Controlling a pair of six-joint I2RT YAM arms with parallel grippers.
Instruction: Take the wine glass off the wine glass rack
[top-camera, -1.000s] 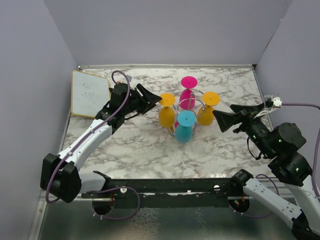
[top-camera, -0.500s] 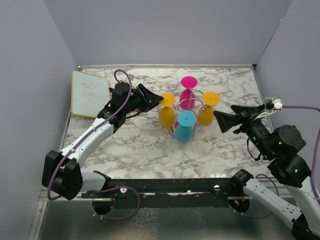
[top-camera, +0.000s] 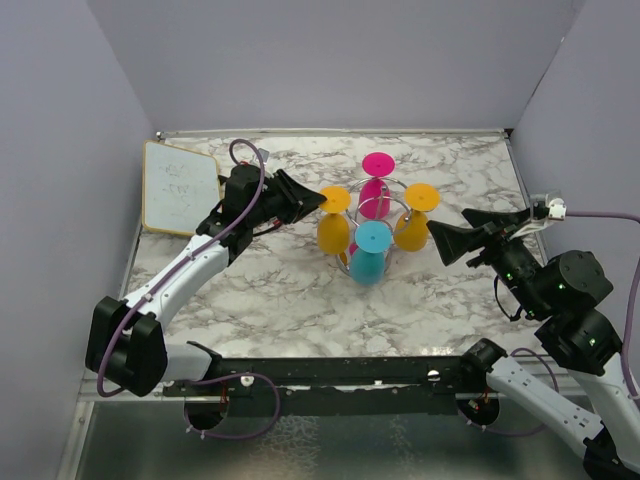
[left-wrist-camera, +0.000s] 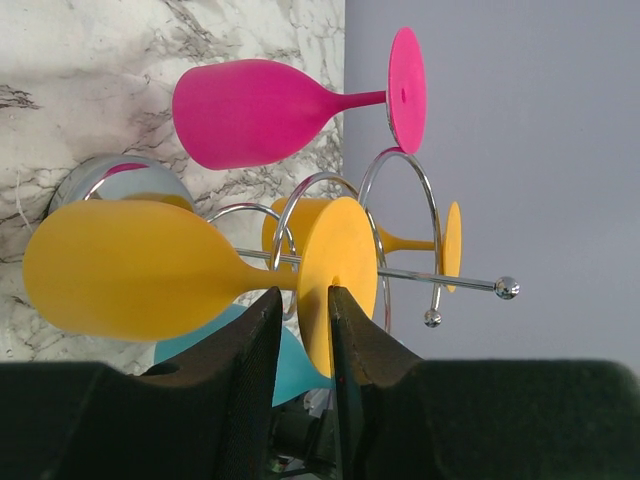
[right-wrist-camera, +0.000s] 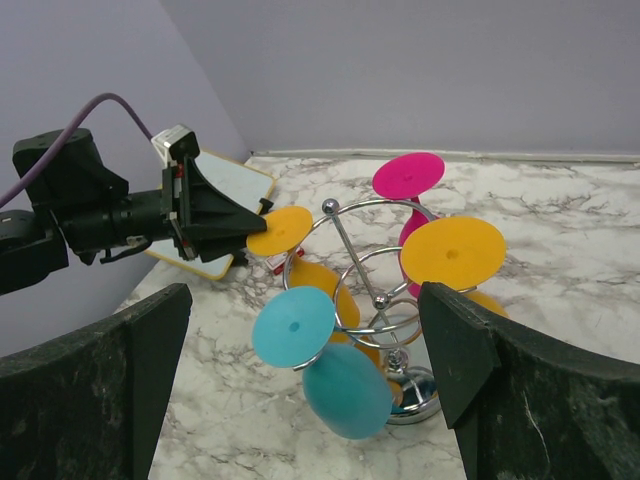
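Note:
The chrome wine glass rack (right-wrist-camera: 352, 262) stands mid-table on a round base (right-wrist-camera: 425, 398), with glasses hanging upside down from its rings. My left gripper (top-camera: 319, 197) reaches from the left to the nearest yellow wine glass (top-camera: 333, 232). Its jaws stand narrow on either side of the yellow foot disc (left-wrist-camera: 340, 270). In the left wrist view one finger (left-wrist-camera: 352, 330) lies against the disc, and a thin gap shows at the other finger (left-wrist-camera: 258, 340). My right gripper (top-camera: 448, 220) hangs wide open to the right of the rack, holding nothing.
The rack also carries a pink glass (top-camera: 377, 166), a second yellow glass (top-camera: 420, 198) and a teal glass (top-camera: 371, 240). A white board (top-camera: 180, 187) lies at the back left. Grey walls enclose the marble table (top-camera: 280, 290) on three sides.
My left jaws have narrowed around the yellow glass's foot disc, and the left wrist has edged slightly toward the rack. The right arm has barely moved.

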